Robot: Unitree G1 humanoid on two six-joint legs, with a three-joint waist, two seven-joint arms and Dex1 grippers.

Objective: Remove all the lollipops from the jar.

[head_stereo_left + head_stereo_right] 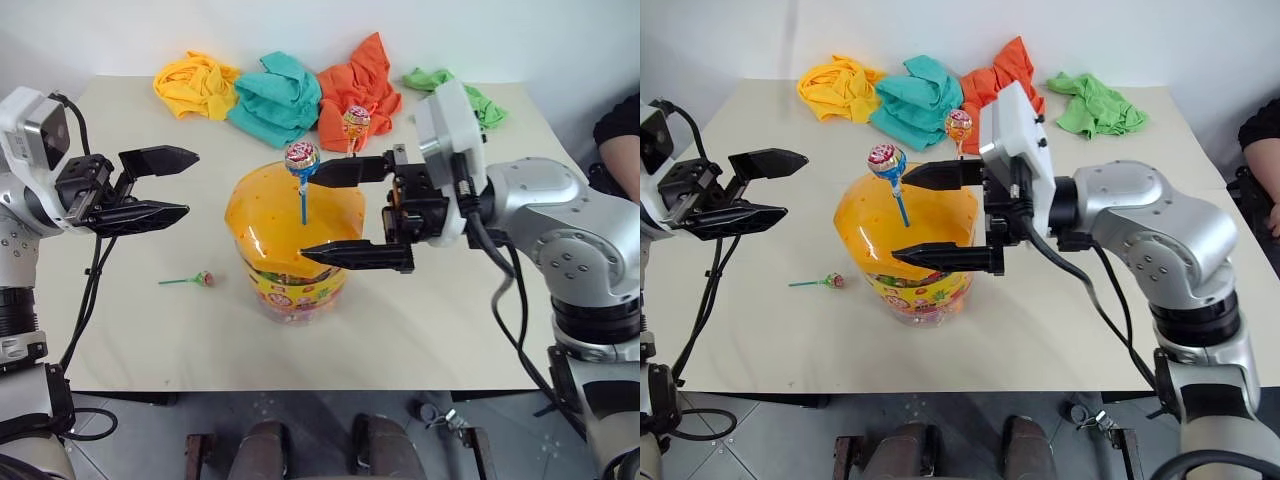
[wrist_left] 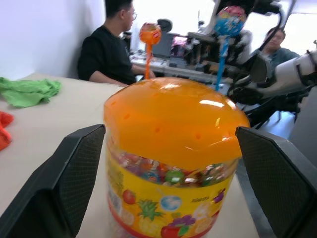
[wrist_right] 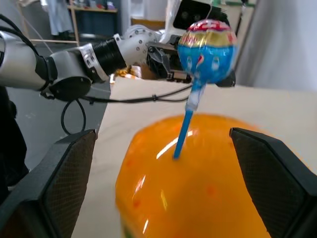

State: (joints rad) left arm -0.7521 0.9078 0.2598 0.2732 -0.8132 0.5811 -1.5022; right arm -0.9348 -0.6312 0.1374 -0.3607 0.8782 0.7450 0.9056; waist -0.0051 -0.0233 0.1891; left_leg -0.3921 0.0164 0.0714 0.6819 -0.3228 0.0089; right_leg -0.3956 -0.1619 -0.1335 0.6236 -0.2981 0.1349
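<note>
The jar point(image 1: 290, 250), a clear tub with a domed orange lid point(image 2: 173, 114), stands mid-table. A blue lollipop point(image 1: 302, 158) rises upright from the lid, its stick in a hole. An orange lollipop point(image 1: 356, 122) stands at the lid's far side. On the table left of the jar lies a lollipop with a green stick point(image 1: 195, 280). My right gripper point(image 1: 306, 217) is open, pointing left, with one finger behind the blue lollipop's stick and the other in front of the jar. To the jar's left my left gripper point(image 1: 192, 183) hangs open and empty, aimed at it.
Yellow point(image 1: 197, 85), teal point(image 1: 275, 97), orange point(image 1: 365, 70) and green point(image 1: 445, 82) cloths lie along the table's far edge. A person's arm point(image 1: 622, 140) shows past the table's right edge. Bare tabletop point(image 1: 420, 320) lies in front of the jar.
</note>
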